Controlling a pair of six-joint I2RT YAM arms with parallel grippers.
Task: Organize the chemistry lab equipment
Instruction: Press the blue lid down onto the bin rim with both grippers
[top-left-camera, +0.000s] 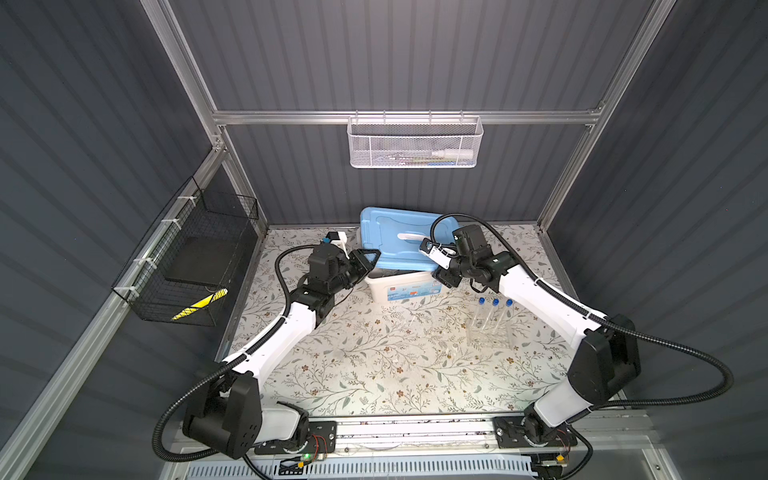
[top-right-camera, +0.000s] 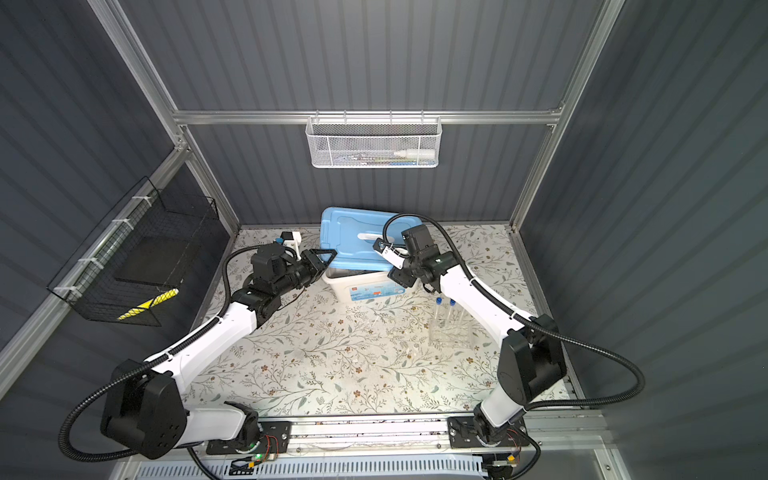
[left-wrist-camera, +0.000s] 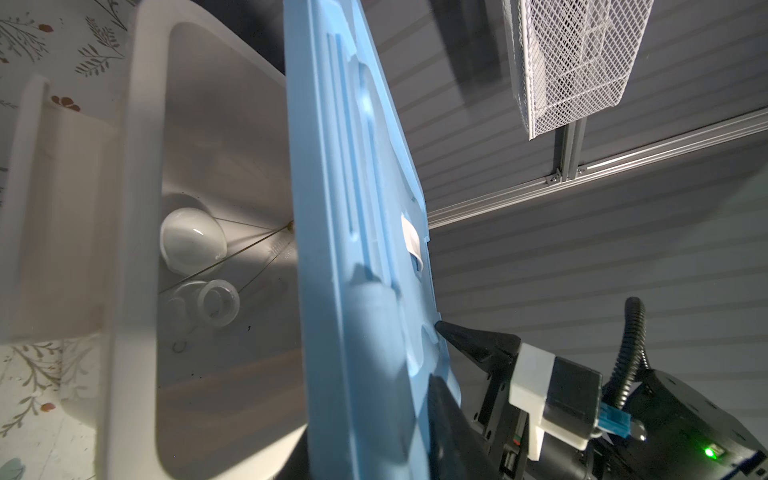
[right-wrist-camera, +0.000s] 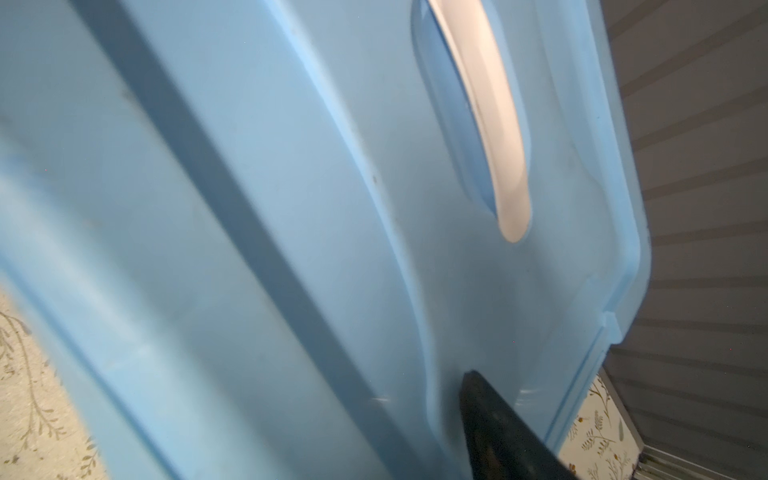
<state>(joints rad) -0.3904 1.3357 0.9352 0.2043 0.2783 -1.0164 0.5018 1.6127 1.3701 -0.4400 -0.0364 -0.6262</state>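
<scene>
Test tubes (top-left-camera: 494, 311), blue-capped, upright in clear rack (top-left-camera: 487, 334) on floral table (top-left-camera: 374, 361), front-right of tub (top-left-camera: 395, 289). Only left wrist view sees into tub: white bowl (left-wrist-camera: 193, 241), clear beaker (left-wrist-camera: 216, 308) on its side, thin rods (left-wrist-camera: 249, 247) crossing floor. Blue lid (top-left-camera: 399, 243) tilted up over tub. Left gripper (top-left-camera: 368, 258) clamped on lid's left edge. Right gripper (top-left-camera: 432, 251): one fingertip (right-wrist-camera: 490, 415) on lid top, jaw gap unseen, cannot tell. Tub's front label (top-left-camera: 409, 293) colourful, writing unreadable.

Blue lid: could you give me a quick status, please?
Left gripper clamped on blue lid, tilted up off white tub. Right gripper at lid's right corner, grip unclear. Bowl, rods inside tub.
</scene>
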